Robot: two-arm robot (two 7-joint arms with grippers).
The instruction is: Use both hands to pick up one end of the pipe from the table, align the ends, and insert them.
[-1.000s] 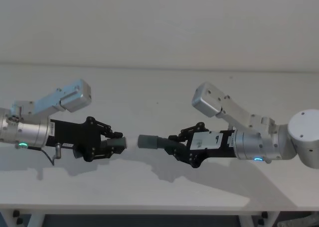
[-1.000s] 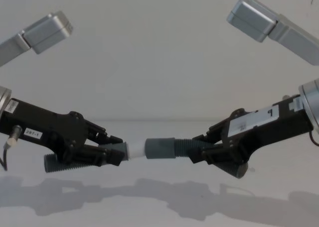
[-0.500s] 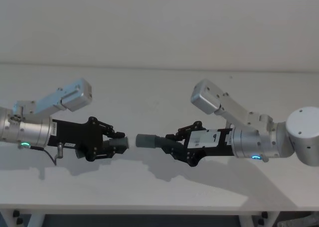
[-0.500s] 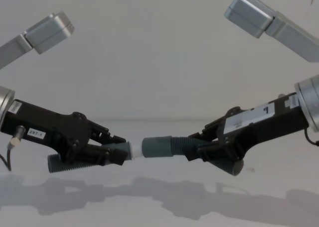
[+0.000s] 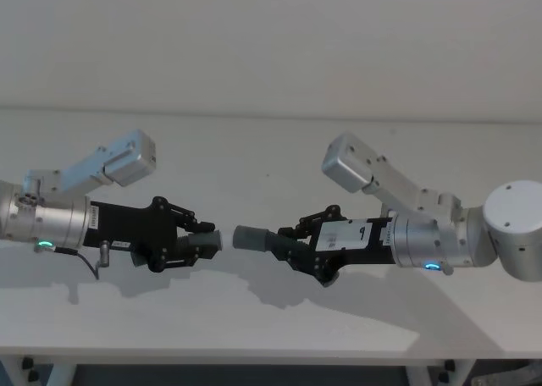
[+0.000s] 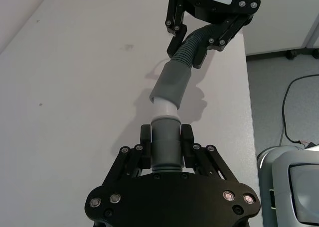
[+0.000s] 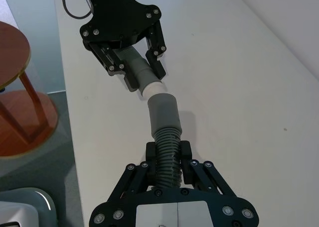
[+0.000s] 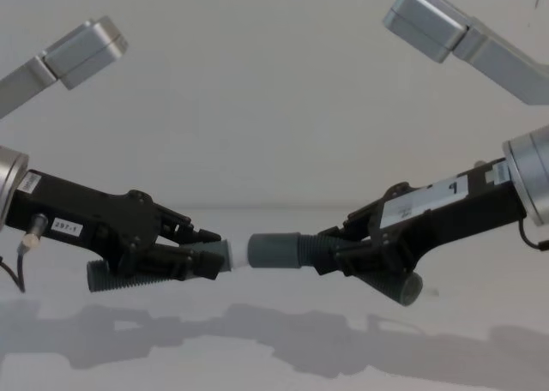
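Each pipe piece is held clear of the table point(image 5: 271, 149) so the ends can be lined up in the air. The left gripper point(image 6: 166, 137) is clamped on its piece point(image 6: 165, 142), the pale narrow cuff point(image 6: 164, 107) jutting beyond the jaws. The right gripper point(image 7: 168, 150) is closed on the ribbed section point(image 7: 168, 155) — leaving the wide sleeve point(image 7: 162, 111) free ahead of the jaws. The cuff appears just at the sleeve's mouth, insertion judged barely begun.

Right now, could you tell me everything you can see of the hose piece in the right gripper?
The right hose piece is dark grey, rubbery-looking, ribbed mid-length, with a smooth wider cuff at its free end. The right gripper clamps its ribbed part, holding it above the table. Its cuff points at the paler narrow end of the left gripper's piece, roughly in line; whether they touch is unclear.
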